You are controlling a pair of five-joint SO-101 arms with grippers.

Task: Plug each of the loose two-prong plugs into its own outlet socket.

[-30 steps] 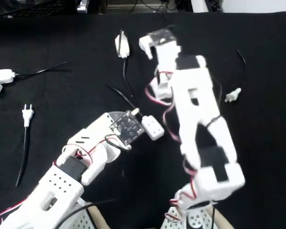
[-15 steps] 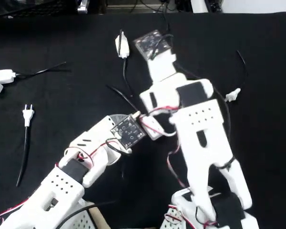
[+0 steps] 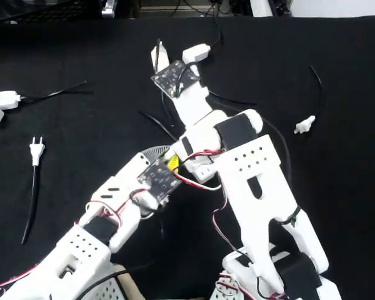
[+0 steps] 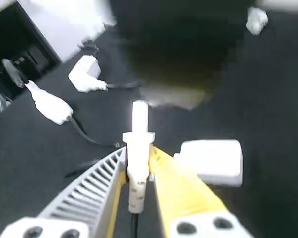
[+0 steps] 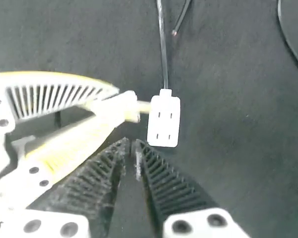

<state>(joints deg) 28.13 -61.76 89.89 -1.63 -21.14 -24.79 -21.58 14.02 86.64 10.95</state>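
My left gripper (image 4: 137,151) is shut on a white two-prong plug (image 4: 138,144), prongs pointing forward. In the high view that gripper (image 3: 169,162) is at the table's middle, beside a white outlet socket (image 3: 204,170). Seen from the right wrist, the plug (image 5: 127,106) has its prong tip clear of the socket (image 5: 164,121), whose slots face up. My right gripper (image 5: 130,144) hovers just short of the socket, black fingers shut on nothing. From the left wrist, the socket (image 4: 212,161) lies beside the plug's tip.
Another loose plug (image 3: 36,149) with its cord lies at the left and one more (image 3: 305,125) at the right. A white adapter (image 3: 1,104) is at the far left. A white socket piece (image 3: 159,58) rests at the back, beside the right arm's wrist camera.
The right arm has swung left and folded over the middle, bringing its gripper over by the socket. The left gripper has held the plug almost in place.
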